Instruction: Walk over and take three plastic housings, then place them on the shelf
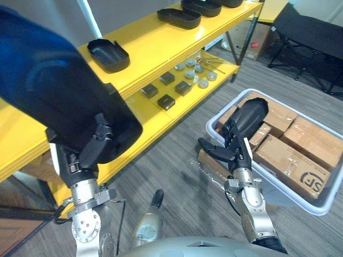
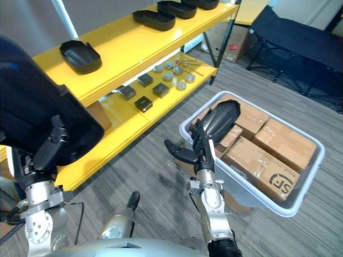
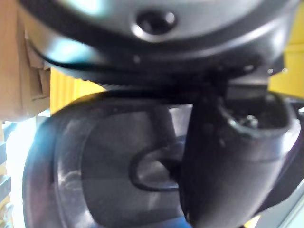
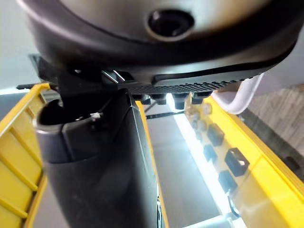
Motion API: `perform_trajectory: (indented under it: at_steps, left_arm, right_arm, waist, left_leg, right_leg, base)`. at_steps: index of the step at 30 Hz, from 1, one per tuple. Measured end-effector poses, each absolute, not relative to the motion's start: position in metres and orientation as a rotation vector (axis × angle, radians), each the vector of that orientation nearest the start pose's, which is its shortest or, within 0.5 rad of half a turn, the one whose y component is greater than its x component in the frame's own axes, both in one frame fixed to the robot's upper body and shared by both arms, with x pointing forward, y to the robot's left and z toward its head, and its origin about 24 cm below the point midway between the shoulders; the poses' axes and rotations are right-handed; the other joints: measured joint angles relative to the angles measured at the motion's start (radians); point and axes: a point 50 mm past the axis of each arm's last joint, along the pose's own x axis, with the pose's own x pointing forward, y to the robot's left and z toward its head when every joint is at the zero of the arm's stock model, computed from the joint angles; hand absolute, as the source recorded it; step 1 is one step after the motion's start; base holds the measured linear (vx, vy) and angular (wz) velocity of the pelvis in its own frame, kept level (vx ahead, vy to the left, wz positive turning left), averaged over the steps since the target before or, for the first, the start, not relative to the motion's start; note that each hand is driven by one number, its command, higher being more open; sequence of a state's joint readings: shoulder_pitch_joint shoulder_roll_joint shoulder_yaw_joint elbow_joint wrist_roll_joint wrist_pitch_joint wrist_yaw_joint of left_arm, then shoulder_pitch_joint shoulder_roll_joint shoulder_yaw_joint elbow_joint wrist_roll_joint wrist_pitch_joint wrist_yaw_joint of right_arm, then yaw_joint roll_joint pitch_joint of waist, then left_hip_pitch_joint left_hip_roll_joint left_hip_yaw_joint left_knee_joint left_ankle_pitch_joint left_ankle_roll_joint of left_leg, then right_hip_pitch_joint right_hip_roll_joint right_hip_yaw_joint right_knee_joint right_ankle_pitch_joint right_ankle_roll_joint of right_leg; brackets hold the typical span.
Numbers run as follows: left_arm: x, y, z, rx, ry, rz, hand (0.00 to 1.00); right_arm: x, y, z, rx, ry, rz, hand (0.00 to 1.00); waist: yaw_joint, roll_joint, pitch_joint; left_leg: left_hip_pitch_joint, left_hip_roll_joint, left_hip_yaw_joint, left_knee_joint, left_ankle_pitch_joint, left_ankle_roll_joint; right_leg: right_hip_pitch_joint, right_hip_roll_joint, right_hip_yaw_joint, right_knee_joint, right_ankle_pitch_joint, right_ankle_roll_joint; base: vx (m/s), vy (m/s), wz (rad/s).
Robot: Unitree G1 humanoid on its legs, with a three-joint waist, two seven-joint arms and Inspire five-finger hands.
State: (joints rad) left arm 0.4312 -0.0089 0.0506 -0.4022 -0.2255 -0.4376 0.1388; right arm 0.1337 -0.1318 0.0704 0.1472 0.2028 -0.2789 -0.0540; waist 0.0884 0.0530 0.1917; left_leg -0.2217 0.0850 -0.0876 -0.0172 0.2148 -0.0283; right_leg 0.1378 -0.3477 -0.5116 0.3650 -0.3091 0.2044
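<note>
Gripping a black housing (image 1: 48, 91) at the left of the frame, the left hand (image 1: 88, 155) has its fingers curled over the rim and its thumb laid across the hollow inside, which shows up close in the left wrist view. That housing is raised in front of the yellow shelf (image 1: 155, 51) and covers its near end from where I look.

Right of centre, the right hand (image 1: 236, 147) points upward with its fingers straight in front of the lower end of a second housing (image 1: 253, 113). Its thumb sticks out to the left, clear of the part, so the hand looks open rather than clamped. This second housing lies in the left part of a white crate (image 2: 268, 201), on the cardboard boxes (image 1: 303, 160) packed inside.

Along the shelf's top board, running toward the upper middle of the frame, lie more housings, hollow side up: one (image 1: 109, 53) near the raised part, three (image 1: 179, 17) farther along. On the lower board sit small dark blocks (image 1: 166, 101) and, past them, round metal pieces (image 1: 203, 83). Grey plank floor (image 1: 177, 160) lies between the shelf and the crate, and a dark folding frame (image 1: 305, 27) stands at the upper right.
</note>
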Motion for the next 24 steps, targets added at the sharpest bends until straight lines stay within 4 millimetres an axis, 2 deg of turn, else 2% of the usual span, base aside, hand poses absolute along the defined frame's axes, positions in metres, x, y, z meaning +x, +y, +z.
perform_trajectory:
  at_steps: [2,3,4,5,6,7,8,9,10,12,13,14,15,16,18,19,20,21,23,24]
  left_arm:
    - [0.157,0.198,0.089,-0.171,-0.432,0.342,0.0]
    - [0.156,0.201,0.088,-0.161,-0.431,0.354,0.0]
    - [0.154,0.205,0.088,-0.151,-0.429,0.368,0.0]
    - [0.153,0.207,0.089,-0.145,-0.432,0.375,0.0]
    - [0.154,0.211,0.091,-0.14,-0.445,0.378,0.0]
    - [0.154,0.212,0.092,-0.139,-0.455,0.375,0.0]
    - [0.154,0.213,0.095,-0.13,-0.467,0.373,0.0]
    - [0.153,0.214,0.095,-0.127,-0.469,0.372,0.0]
    - [0.154,0.213,0.096,-0.129,-0.472,0.369,0.0]
    - [0.158,0.214,0.103,-0.116,-0.511,0.35,0.0]
    - [0.159,0.215,0.105,-0.11,-0.524,0.351,0.0]
    - [0.159,0.218,0.11,-0.102,-0.545,0.372,0.0]
    - [0.16,0.22,0.112,-0.106,-0.561,0.401,0.0]
    - [0.16,0.222,0.113,-0.107,-0.567,0.413,0.0]
    - [0.163,0.226,0.122,-0.108,-0.625,0.444,0.0]
    - [0.165,0.226,0.125,-0.112,-0.643,0.445,0.0]
    - [0.17,0.225,0.13,-0.119,-0.67,0.443,0.0]
    - [0.178,0.224,0.137,-0.127,-0.711,0.433,0.0]
    - [0.19,0.221,0.14,-0.131,-0.723,0.41,0.0]
    - [0.195,0.222,0.14,-0.121,-0.721,0.4,0.0]
  right_arm:
    - [0.221,-0.175,0.007,0.066,-0.005,-0.058,1.0]
    - [0.222,-0.173,0.009,0.07,-0.024,-0.055,1.0]
    - [0.223,-0.17,0.011,0.081,-0.037,-0.051,1.0]
    - [0.224,-0.168,0.013,0.087,-0.045,-0.05,1.0]
    - [0.226,-0.165,0.018,0.108,-0.076,-0.063,1.0]
    - [0.227,-0.163,0.022,0.118,-0.098,-0.068,1.0]
    - [0.228,-0.16,0.032,0.14,-0.141,-0.078,1.0]
    - [0.228,-0.163,0.038,0.141,-0.178,-0.09,1.0]
    - [0.228,-0.164,0.041,0.139,-0.193,-0.092,1.0]
    - [0.228,-0.167,0.047,0.15,-0.24,-0.113,1.0]
    - [0.228,-0.166,0.048,0.156,-0.253,-0.112,1.0]
    - [0.23,-0.162,0.051,0.171,-0.269,-0.104,1.0]
    - [0.23,-0.159,0.053,0.181,-0.284,-0.092,1.0]
    - [0.23,-0.158,0.053,0.181,-0.287,-0.084,1.0]
    - [0.237,-0.155,0.067,0.178,-0.349,-0.057,1.0]
    - [0.239,-0.156,0.076,0.175,-0.384,-0.053,1.0]
    - [0.243,-0.157,0.09,0.165,-0.443,-0.044,1.0]
    - [0.248,-0.16,0.112,0.137,-0.537,-0.027,1.0]
    - [0.247,-0.169,0.129,0.108,-0.61,-0.04,1.0]
    - [0.246,-0.173,0.138,0.099,-0.66,-0.047,1.0]
  waist:
    - [0.007,-0.008,0.018]
    - [0.023,-0.014,0.03]
    - [0.032,-0.022,0.036]
    - [0.034,-0.027,0.037]
    - [0.033,-0.055,0.041]
    - [0.034,-0.066,0.044]
    - [0.039,-0.089,0.053]
    - [0.042,-0.089,0.054]
    - [0.037,-0.085,0.052]
    - [0.036,-0.091,0.04]
    - [0.033,-0.094,0.04]
    - [0.021,-0.093,0.041]
    - [0.012,-0.079,0.044]
    - [0.01,-0.07,0.041]
    - [-0.009,-0.044,0.036]
    - [-0.016,-0.038,0.035]
    - [-0.03,-0.03,0.034]
    - [-0.056,-0.026,0.033]
    - [-0.07,-0.035,0.029]
    - [-0.071,-0.063,0.013]
  left_leg:
    - [-0.015,0.0,0.066,0.037,-0.032,-0.013]
    - [-0.045,-0.001,0.108,0.131,-0.055,-0.009]
    - [-0.057,-0.005,0.127,0.206,-0.061,-0.022]
    - [-0.057,-0.012,0.141,0.233,-0.084,-0.05]
    - [-0.076,-0.032,0.149,0.285,-0.123,-0.046]
    - [-0.092,-0.042,0.149,0.313,-0.142,-0.04]
    - [-0.112,-0.06,0.162,0.367,-0.187,-0.017]
    - [-0.119,-0.07,0.164,0.405,-0.231,-0.011]
    - [-0.118,-0.079,0.155,0.414,-0.245,-0.003]
    - [-0.073,-0.111,0.145,0.378,-0.276,0.027]
    - [-0.051,-0.114,0.137,0.358,-0.277,0.036]
    - [-0.006,-0.13,0.115,0.317,-0.271,0.066]
    - [0.055,-0.133,0.095,0.275,-0.272,0.075]
    - [0.086,-0.132,0.086,0.253,-0.273,0.078]
    - [0.183,-0.123,0.036,0.183,-0.276,0.082]
    - [0.191,-0.121,0.019,0.174,-0.277,0.081]
    - [0.196,-0.118,-0.01,0.169,-0.281,0.078]
    - [0.201,-0.117,-0.067,0.181,-0.285,0.057]
    - [0.217,-0.131,-0.134,0.202,-0.304,0.028]
    - [0.233,-0.145,-0.159,0.213,-0.321,0.002]
  right_leg:
    - [0.0,-0.024,0.0,0.001,0.0,0.0]
    - [0.002,-0.039,0.017,0.003,-0.001,0.001]
    - [0.017,-0.055,0.036,0.001,-0.006,0.01]
    - [0.027,-0.066,0.043,-0.004,-0.006,0.011]
    - [0.043,-0.079,0.05,-0.031,-0.004,0.002]
    - [0.05,-0.08,0.054,-0.051,-0.003,-0.005]
    - [0.082,-0.086,0.05,-0.102,0.02,-0.047]
    - [0.1,-0.088,0.054,-0.091,0.075,-0.119]
    - [0.083,-0.1,0.06,-0.043,0.118,-0.135]
    - [-0.03,-0.155,0.145,0.175,0.311,-0.169]
    - [-0.06,-0.163,0.176,0.235,0.356,-0.162]
    - [-0.123,-0.149,0.229,0.389,0.325,-0.154]
    - [-0.167,-0.111,0.248,0.502,0.231,-0.164]
    - [-0.182,-0.085,0.242,0.525,0.193,-0.161]
    - [-0.247,0.035,0.223,0.436,0.072,-0.182]
    - [-0.274,0.064,0.231,0.384,0.056,-0.185]
    - [-0.314,0.109,0.264,0.301,0.054,-0.185]
    - [-0.367,0.164,0.367,0.184,0.074,-0.154]
    - [-0.37,0.172,0.409,0.102,0.108,-0.113]
    - [-0.344,0.151,0.395,0.013,0.186,-0.115]
  base:
    - [-0.06,0.087,0.1]
    - [0.04,0.153,-0.36]
    - [0.09,0.139,-0.39]
    - [0.15,0.173,-0.21]
    - [0.13,0.124,0.03]
    - [0.17,0.165,0.15]
    - [0.21,0.18,0.15]
    - [0.24,0.208,0.23]
    - [0.28,0.263,0.32]
    - [0.3,0.287,0.34]
    - [0.33,0.18,0.29]
    - [0.36,0.116,0.34]
    - [0.37,0.095,0.33]
    - [0.39,0.111,0.28]
    - [0.36,0.062,0.47]
    - [0.3,-0.022,0.74]
    - [0.33,-0.1,1.17]
    - [0.27,-0.093,1.3]
    - [0.27,-0.175,1.51]
    - [0.42,-0.443,1.87]
